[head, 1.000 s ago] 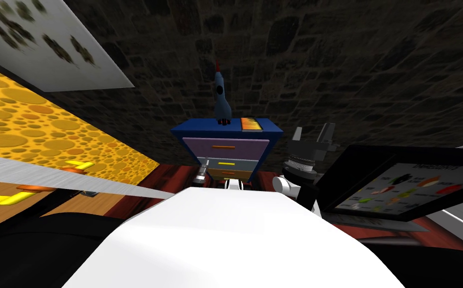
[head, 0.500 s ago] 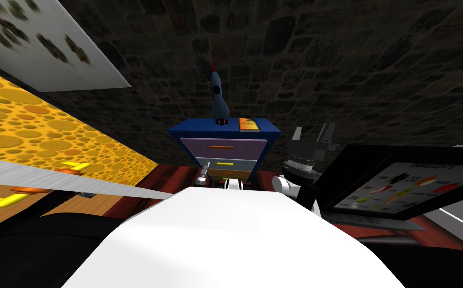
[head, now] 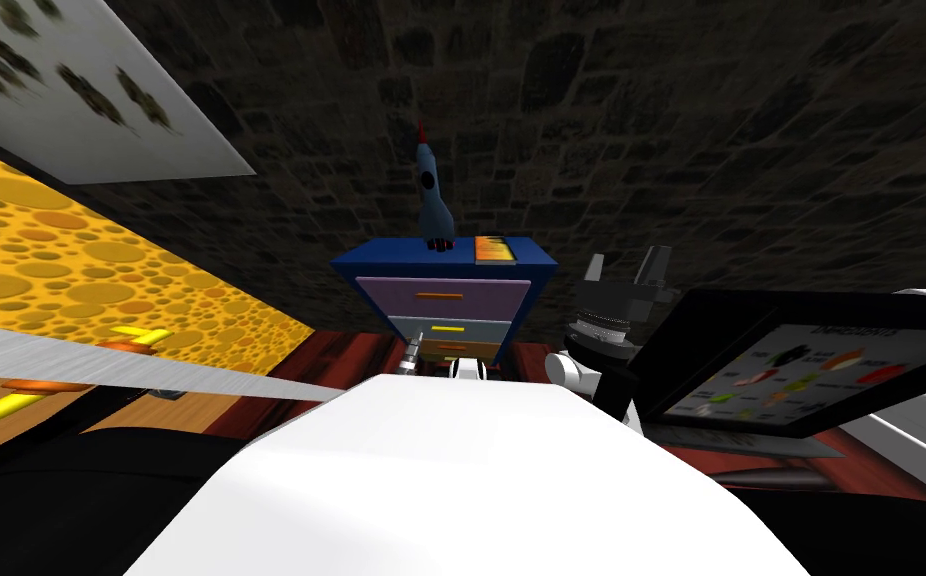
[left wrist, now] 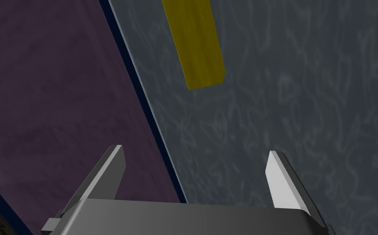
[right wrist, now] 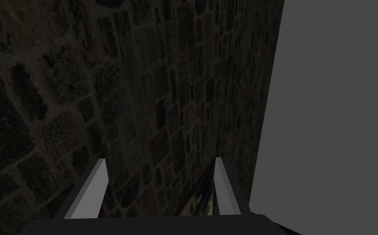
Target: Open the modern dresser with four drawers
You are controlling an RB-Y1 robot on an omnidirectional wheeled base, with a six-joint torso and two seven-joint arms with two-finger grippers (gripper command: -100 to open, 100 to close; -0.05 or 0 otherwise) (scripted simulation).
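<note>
Drawer [left wrist: 290,106] grey, yellow handle [left wrist: 194,45] | left gripper [left wrist: 195,150] facing it, spread, empty | right gripper [right wrist: 160,159] spread, empty

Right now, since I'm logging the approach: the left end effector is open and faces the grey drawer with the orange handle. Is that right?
Not quite: the left end effector is open and faces the grey drawer, but its handle is yellow, not orange, as the left wrist view shows.

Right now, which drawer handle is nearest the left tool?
The yellow handle on the grey second drawer, facing the left tool; the orange handle on the purple drawer is farther.
</note>
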